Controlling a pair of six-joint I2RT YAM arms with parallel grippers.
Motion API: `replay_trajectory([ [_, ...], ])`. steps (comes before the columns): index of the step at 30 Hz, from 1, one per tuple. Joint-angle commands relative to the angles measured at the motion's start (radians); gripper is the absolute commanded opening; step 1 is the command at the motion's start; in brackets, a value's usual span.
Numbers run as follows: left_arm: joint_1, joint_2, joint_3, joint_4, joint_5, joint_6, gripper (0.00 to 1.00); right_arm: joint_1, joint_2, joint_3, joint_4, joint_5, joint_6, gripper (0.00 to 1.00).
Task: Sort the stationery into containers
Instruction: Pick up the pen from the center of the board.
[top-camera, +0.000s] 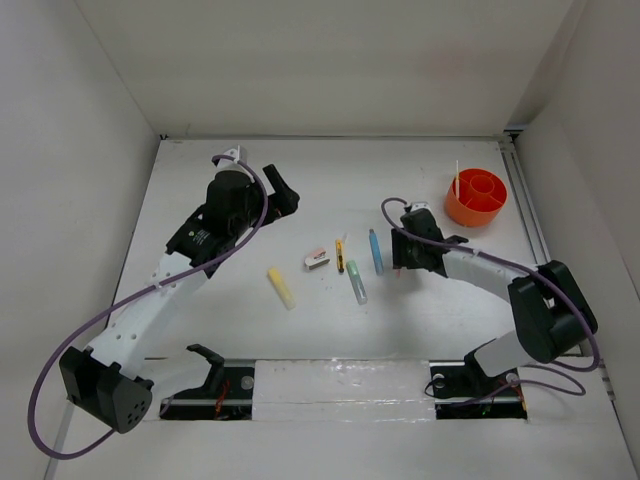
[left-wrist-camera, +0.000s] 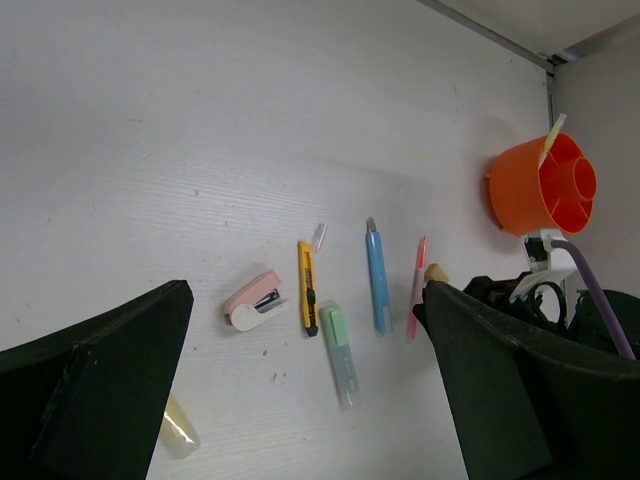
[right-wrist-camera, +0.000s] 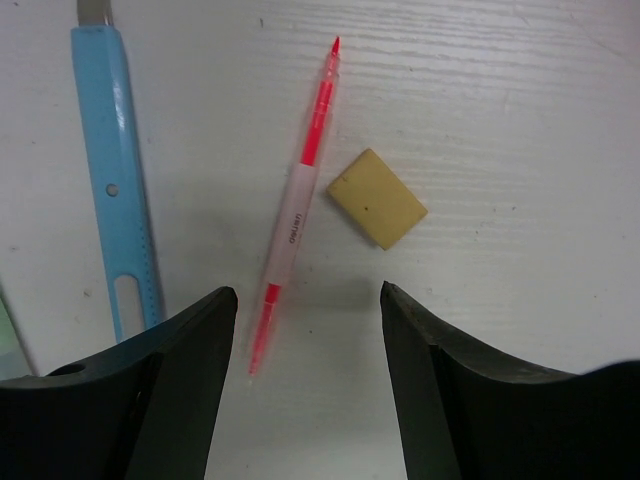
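Note:
The orange-red cup (top-camera: 476, 198) stands at the far right with a pale stick upright in it; it also shows in the left wrist view (left-wrist-camera: 540, 185). On the table lie a yellow stick (top-camera: 281, 287), a pink-and-white stapler, a yellow-black utility knife, a pale green pen (top-camera: 356, 282) and a blue pen (top-camera: 376, 251). My right gripper (right-wrist-camera: 308, 295) is open, low over the thin red pen (right-wrist-camera: 295, 210) and the tan cube (right-wrist-camera: 377, 197), touching neither. My left gripper (top-camera: 283, 193) is open and empty, raised at the far left.
White walls close the table on the left, back and right. A metal rail (top-camera: 527, 215) runs along the right edge behind the cup. Purple cables loop off both arms. The arm bases sit at the near edge.

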Motion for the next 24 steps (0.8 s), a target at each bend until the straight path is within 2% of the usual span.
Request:
replay_trajectory([
  [1, -0.001, -0.003, 0.044, 0.007, -0.015, 0.015, 1.00, 0.014, 0.017, 0.061, 0.075, -0.012, 0.006, 0.65],
  [16, -0.001, -0.003, 0.044, -0.002, -0.015, 0.024, 1.00, 0.042, 0.117, 0.113, 0.057, -0.003, 0.044, 0.55],
  [21, -0.001, -0.003, 0.044, -0.002, -0.024, 0.024, 1.00, 0.042, 0.162, 0.131, 0.029, -0.012, 0.064, 0.43],
  [24, -0.001, -0.012, 0.044, -0.011, -0.034, 0.024, 1.00, 0.020, 0.182, 0.131, 0.029, -0.040, 0.064, 0.42],
])
